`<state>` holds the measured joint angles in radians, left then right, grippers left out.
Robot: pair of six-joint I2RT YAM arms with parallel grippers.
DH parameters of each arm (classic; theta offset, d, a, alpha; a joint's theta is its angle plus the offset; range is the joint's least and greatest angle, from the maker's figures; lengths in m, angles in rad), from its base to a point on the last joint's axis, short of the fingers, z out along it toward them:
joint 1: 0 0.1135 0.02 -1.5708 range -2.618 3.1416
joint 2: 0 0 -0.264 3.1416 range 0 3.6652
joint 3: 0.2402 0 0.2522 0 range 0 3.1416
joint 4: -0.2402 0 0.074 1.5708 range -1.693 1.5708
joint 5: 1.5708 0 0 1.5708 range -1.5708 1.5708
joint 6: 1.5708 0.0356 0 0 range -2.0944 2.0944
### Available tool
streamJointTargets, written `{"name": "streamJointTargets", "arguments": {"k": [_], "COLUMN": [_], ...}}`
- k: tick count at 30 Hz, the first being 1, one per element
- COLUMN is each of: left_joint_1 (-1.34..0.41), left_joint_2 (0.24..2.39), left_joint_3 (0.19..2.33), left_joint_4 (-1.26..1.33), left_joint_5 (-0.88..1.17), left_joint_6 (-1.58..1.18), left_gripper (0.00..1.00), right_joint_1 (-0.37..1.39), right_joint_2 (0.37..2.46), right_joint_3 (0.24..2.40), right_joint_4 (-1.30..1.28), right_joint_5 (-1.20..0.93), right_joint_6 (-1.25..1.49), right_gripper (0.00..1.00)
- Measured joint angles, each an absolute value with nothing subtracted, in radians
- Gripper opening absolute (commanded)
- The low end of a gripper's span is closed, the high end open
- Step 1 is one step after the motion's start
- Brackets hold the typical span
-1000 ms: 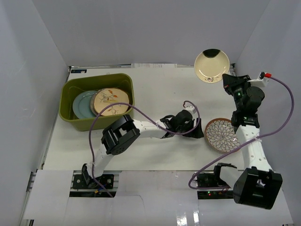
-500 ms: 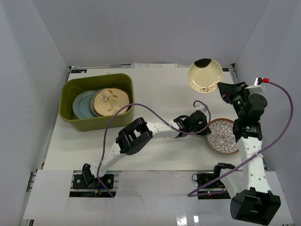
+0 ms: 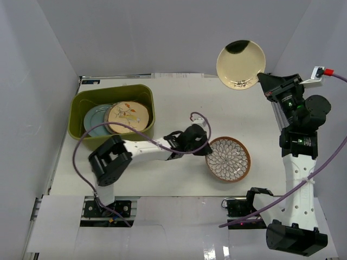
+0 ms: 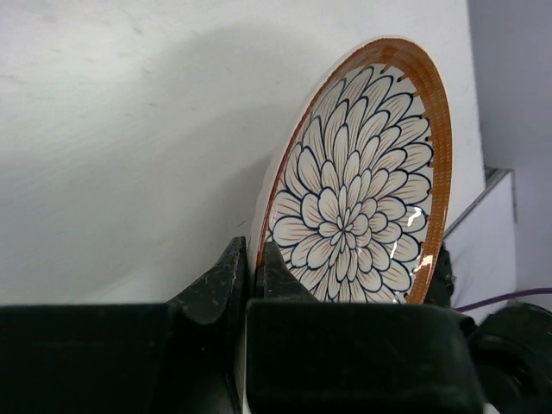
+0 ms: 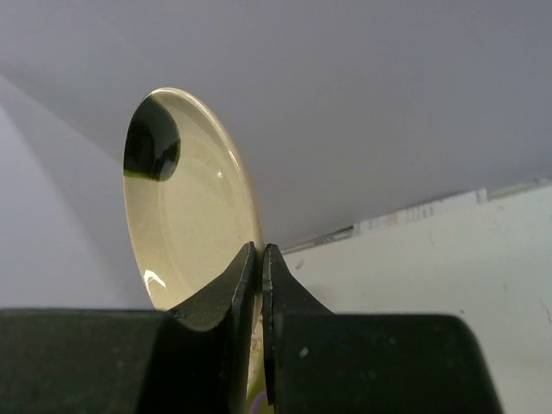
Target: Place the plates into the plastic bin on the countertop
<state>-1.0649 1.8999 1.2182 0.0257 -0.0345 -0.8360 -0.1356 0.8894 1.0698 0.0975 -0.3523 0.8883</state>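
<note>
A green bin [image 3: 113,89] sits at the far left of the table [image 3: 179,100] with at least three plates [image 3: 127,116] inside. A purple cable [image 3: 76,157] loops over the left arm, which stretches between the bin and the flower plate [image 3: 229,158]. The left gripper [image 3: 205,147] pinches that tilted plate's rim. The right gripper [image 3: 264,79] clamps the cream plate [image 3: 241,64] by its edge, raised against the back wall [image 3: 162,32]

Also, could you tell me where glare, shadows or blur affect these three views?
Top external: even and sharp but for the blurred left arm, with glare mainly on the glossy front panel. Left wrist: small glints on the petal plate, its soft shadow on the countertop, left gripper nearly black. Right wrist: glints on the cream plate, right gripper underexposed.
</note>
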Motion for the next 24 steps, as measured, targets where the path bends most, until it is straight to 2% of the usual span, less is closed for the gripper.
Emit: {"name": "streamJointTargets", "arguments": {"k": [6,9,12,16,20,24], "left_joint_1": [-0.815,-0.636,-0.466,-0.218,0.039,0.189], "left_joint_2": [1.414,1.188,1.051,0.985,1.022,1.093], "left_joint_3": [1.01,1.016,1.087,1.123,1.056,0.945], "left_joint_4": [-0.064,-0.118,-0.21,-0.292,-0.325,-0.368], "left_joint_5": [0.033,0.023,0.007,0.049,0.163,0.179], "left_joint_6": [-0.836,-0.823,-0.78,-0.724,-0.704,-0.69], "left_gripper": [0.0,0.0,0.0,0.0,0.0,0.0], "right_joint_1": [-0.136,-0.136,-0.135,-0.072,0.171,0.399], "right_joint_2": [0.91,0.909,0.922,0.957,1.029,1.122], "right_joint_3": [1.245,1.249,1.254,1.263,1.32,1.364], "right_joint_4": [0.112,0.112,0.109,0.105,0.056,0.044], "right_joint_5": [-0.419,-0.439,-0.461,-0.466,-0.41,-0.344], "right_joint_6": [0.924,0.945,0.967,0.978,0.918,0.849], "right_gripper": [0.08,0.08,0.08,0.08,0.08,0.08]}}
